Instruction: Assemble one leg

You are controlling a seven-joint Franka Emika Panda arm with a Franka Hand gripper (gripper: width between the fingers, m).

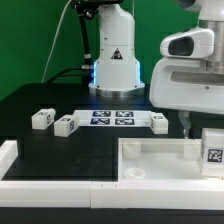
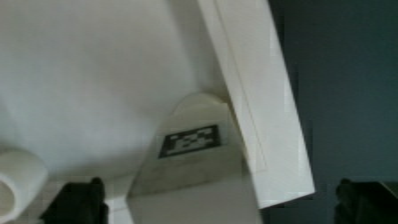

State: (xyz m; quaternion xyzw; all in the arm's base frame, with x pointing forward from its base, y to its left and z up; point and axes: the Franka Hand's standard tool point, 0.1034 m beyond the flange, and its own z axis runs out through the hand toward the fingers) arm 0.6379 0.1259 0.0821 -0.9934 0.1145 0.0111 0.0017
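Black fingers (image 2: 80,203), seen from the wrist camera, are spread wide and clamp nothing; the two tips sit at opposite sides of the view, with the leg (image 2: 189,150) showing between them; whether it is level with the tips cannot be told. The white leg shows its black-and-white tag to the wrist camera and rests against the raised wall (image 2: 249,90) of the large white tray part (image 2: 89,80), on the tray's inner side; beyond the wall lies the dark counter (image 2: 338,100).

In the exterior view the arm's white wrist housing (image 1: 190,70) hangs over the exterior view's right, above the tray part's far rim; the tagged leg stands at that view's right edge, just beside the rim, its tag facing the camera; how deep it sits in the tray cannot be told from here.

Farther out on the black counter, the marker board (image 1: 110,118) lies flat in the middle; one loose leg (image 1: 42,119) and a second (image 1: 65,125) lie close together toward the exterior view's left of the board; a third (image 1: 158,121) lies just beside the board's other end. The arm's base (image 1: 112,65) rises behind the board, before a green backdrop (image 1: 30,40).
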